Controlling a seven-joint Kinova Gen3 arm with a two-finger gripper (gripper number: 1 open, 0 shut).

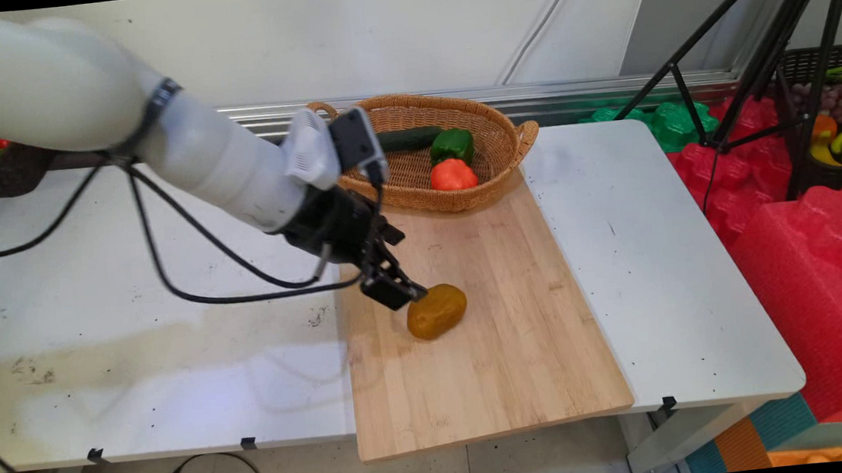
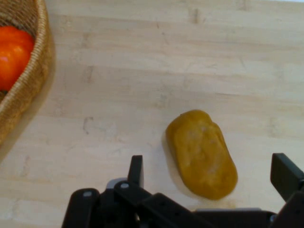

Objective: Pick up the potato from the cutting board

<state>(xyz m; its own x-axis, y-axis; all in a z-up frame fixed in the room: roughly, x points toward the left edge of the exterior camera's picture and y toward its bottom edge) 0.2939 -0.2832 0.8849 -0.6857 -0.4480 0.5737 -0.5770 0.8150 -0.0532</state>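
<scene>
At the centre of the main view, the released end effector point(image 1: 398, 293) hovers above and beside the potato point(image 1: 437, 310) on the cutting board point(image 1: 507, 351), which could roll aside if a finger nudged it.

Between the fingers: only air; a brown potato point(image 2: 203, 154) lay below and ahead of the spread gripper point(image 2: 209, 175), apart from it.
Ahead of the tool: bare cutting board point(image 1: 520, 319) stretched away beyond the potato, open to pass.
Off to one side, well apart: a wicker basket point(image 1: 496, 184) sat on the board's far edge; its wall rose as a barrier, with a red pepper point(image 1: 452, 175), a green pepper point(image 1: 452, 144) and a cucumber point(image 1: 409, 138) inside.
Behind the tool: black cables point(image 1: 187, 264) hung over the white table point(image 1: 131, 315).
</scene>
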